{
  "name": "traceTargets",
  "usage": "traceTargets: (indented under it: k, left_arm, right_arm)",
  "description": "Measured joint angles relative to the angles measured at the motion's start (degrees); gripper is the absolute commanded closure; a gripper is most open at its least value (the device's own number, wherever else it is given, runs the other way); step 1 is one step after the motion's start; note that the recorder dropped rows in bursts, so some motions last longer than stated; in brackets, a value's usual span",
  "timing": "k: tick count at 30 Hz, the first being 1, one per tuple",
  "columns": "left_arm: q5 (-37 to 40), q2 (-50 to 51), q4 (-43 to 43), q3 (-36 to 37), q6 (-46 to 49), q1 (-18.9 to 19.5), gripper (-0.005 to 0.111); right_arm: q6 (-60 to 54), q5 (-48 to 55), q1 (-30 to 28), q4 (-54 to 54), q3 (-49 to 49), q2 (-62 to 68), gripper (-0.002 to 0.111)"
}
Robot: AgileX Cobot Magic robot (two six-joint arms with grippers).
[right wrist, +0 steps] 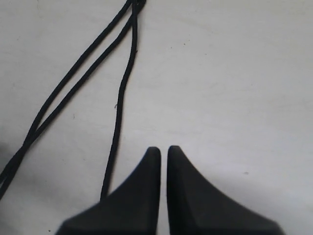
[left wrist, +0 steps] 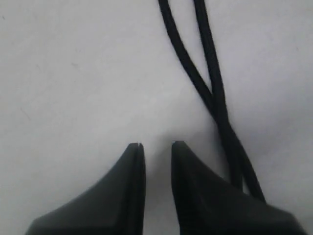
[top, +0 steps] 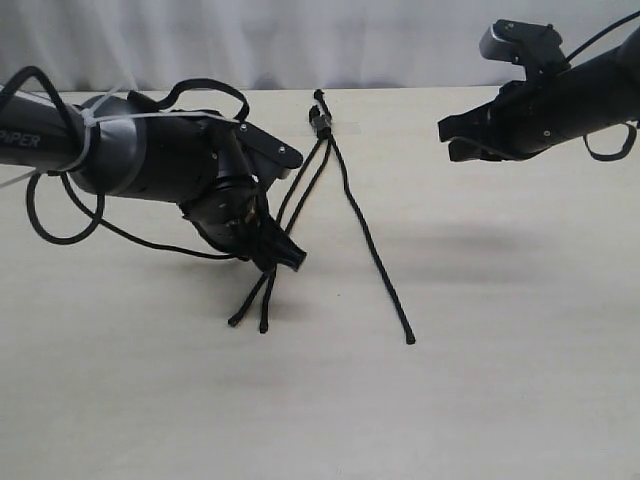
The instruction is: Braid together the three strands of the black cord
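Observation:
The black cord's bound head (top: 319,121) lies at the table's far middle under a strip of clear tape. Two strands (top: 305,190) run toward the near left and cross; their tips (top: 250,322) stick out past my left gripper (top: 288,258). That gripper sits low on the table over them. In the left wrist view my left gripper (left wrist: 156,146) stands slightly open and empty, with the crossed strands (left wrist: 220,115) beside one finger. The third strand (top: 375,250) lies alone, running to the near right. My right gripper (top: 447,138) hovers at the far right, shut and empty (right wrist: 164,148), next to that strand (right wrist: 120,107).
The pale table (top: 520,380) carries only the cord. The left arm's thick black cables (top: 60,225) loop above the table at the left. A white curtain (top: 300,40) hangs behind the far edge.

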Motion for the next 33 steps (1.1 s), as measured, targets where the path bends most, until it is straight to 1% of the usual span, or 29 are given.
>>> traceTargets:
  k: [4,6,10,18,27,33]
  left_arm:
    - [0.65,-3.02,-5.22,2.89,4.17,-1.33,0.087]
    - [-0.52,-4.51,-7.17,4.89,5.56,-1.71,0.087]
    - [-1.64,-5.32,-8.96,7.33,6.55,-2.1,0.087]
    - [-3.0,-5.31,-10.95,7.64,6.55,-2.1,0.087]
    - [-4.83,-3.01,-11.57,7.64,6.55,-2.2,0.086]
    - [-9.51,-1.06,-11.75,7.64,6.55,-2.2,0.087]
  right_arm:
    - [0.0,-0.9,0.0,0.12,0.0,0.0,0.104]
    - [0.0,-1.0,0.0,0.12,0.0,0.0,0.104]
    - [0.0,-1.04,0.0,0.12,0.0,0.0,0.104]
    - [0.0,-1.04,0.0,0.79,0.0,0.0,0.104]
    - [0.0,-1.04,0.0,0.98,0.0,0.0,0.104]
    - [0.0,-0.92,0.0,1.07,0.0,0.0,0.104]
